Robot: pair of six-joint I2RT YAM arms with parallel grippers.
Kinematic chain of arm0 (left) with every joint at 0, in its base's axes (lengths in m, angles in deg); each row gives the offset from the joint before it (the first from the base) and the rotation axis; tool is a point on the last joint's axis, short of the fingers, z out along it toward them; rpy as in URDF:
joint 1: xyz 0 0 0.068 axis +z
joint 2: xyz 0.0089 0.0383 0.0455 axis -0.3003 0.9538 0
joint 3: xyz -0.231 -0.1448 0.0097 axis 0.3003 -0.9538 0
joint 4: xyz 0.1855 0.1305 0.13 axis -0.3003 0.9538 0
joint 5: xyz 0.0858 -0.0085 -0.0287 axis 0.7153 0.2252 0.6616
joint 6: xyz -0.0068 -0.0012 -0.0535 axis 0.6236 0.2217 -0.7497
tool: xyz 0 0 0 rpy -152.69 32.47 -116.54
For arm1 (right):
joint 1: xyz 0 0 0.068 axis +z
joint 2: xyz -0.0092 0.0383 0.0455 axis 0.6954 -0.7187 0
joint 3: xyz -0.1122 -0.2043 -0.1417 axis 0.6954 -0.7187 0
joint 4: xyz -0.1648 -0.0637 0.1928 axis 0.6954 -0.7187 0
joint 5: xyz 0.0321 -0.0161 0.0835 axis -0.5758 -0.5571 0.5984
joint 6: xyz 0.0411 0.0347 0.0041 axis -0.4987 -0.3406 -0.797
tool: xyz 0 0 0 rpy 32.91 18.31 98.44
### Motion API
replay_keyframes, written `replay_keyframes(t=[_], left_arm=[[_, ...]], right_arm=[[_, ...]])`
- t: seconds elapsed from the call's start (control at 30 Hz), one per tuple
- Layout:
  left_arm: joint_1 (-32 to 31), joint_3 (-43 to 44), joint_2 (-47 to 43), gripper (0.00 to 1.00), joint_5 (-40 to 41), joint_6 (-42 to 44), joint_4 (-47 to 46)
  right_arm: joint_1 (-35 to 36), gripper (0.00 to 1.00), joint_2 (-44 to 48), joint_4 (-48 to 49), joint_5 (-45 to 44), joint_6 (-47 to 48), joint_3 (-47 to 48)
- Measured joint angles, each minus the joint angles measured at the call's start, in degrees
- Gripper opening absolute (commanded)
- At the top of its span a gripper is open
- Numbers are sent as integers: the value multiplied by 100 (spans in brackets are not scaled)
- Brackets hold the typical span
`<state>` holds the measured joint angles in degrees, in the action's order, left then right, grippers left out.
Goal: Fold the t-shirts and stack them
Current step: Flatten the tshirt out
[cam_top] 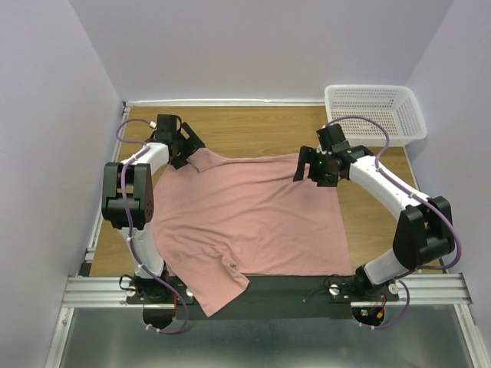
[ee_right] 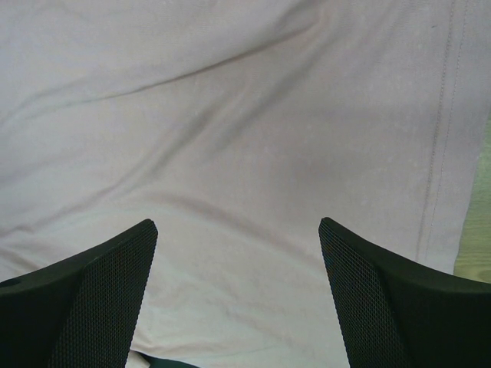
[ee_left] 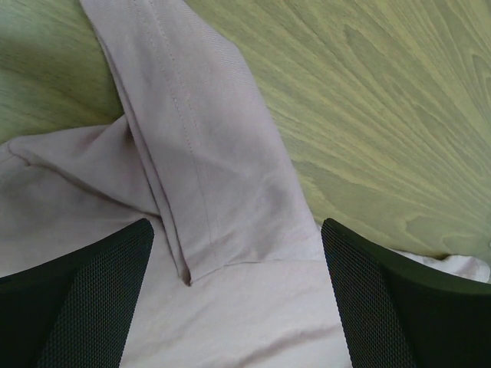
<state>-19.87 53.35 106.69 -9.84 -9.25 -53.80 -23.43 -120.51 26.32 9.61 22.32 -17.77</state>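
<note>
One dusty pink t-shirt (cam_top: 253, 218) lies spread flat on the wooden table, and one sleeve hangs over the near edge. My left gripper (cam_top: 182, 150) hovers at the shirt's far left corner, open. In the left wrist view, the left gripper (ee_left: 238, 228) has nothing between its fingers (ee_left: 84, 299), and a sleeve (ee_left: 207, 153) folded over onto the shirt lies under it. My right gripper (cam_top: 311, 170) is over the far right corner, also open. In the right wrist view, the right gripper (ee_right: 238, 226) holds nothing, with smooth shirt fabric (ee_right: 230, 123) and its stitched hem (ee_right: 439, 153) below.
A white plastic mesh basket (cam_top: 376, 112) stands at the back right corner. Bare wooden table (cam_top: 261, 130) shows behind the shirt and to its right (cam_top: 376, 222). Purple walls close in on the left, back and right. A metal rail (cam_top: 268, 290) runs along the near edge.
</note>
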Motion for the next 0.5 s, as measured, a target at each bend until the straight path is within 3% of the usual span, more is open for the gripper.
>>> replay_keyframes(t=[0.5], left_arm=[[-57, 122, 299, 98, -48, -63, -35]], right_arm=[[0, 93, 22, 15, -9, 13, -2]])
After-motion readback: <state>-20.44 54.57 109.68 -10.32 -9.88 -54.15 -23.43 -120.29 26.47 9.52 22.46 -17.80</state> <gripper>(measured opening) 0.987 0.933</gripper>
